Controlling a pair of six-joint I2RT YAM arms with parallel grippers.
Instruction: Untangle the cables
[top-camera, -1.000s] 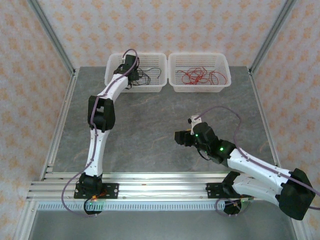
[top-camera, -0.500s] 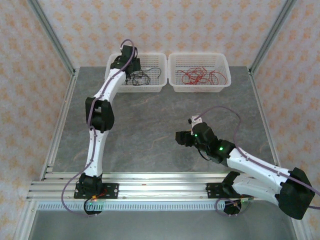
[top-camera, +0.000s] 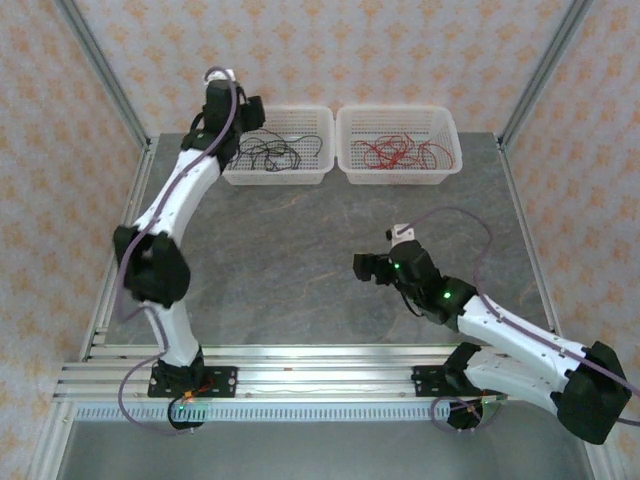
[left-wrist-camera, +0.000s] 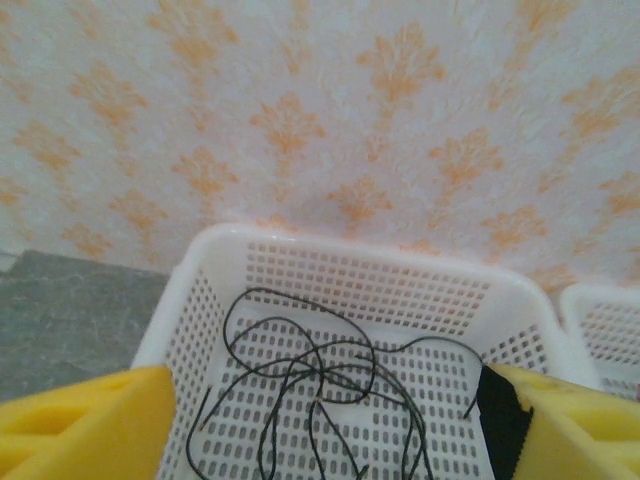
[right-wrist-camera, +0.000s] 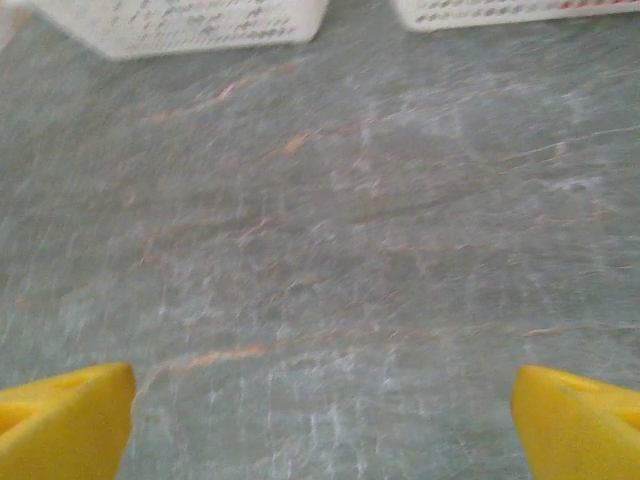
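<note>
White perforated plastic baskets on grey veined tabletop (top-camera: 300, 240): left basket (top-camera: 276, 178) holds curly black wires (top-camera: 272, 154), right basket (top-camera: 398, 178) red wires (top-camera: 400, 153). Left end effector (left-wrist-camera: 330, 425) and right end effector (right-wrist-camera: 320, 400) gape wide, empty.

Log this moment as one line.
left jaws: open, empty, facing left basket | right jaws: open, empty, over table | black cables: in left basket | red cables: in right basket

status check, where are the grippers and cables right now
Left gripper open, empty, raised by the left basket. Right gripper open over the table. Black cables in left basket, red cables in right basket. No obstruction seen.
</note>
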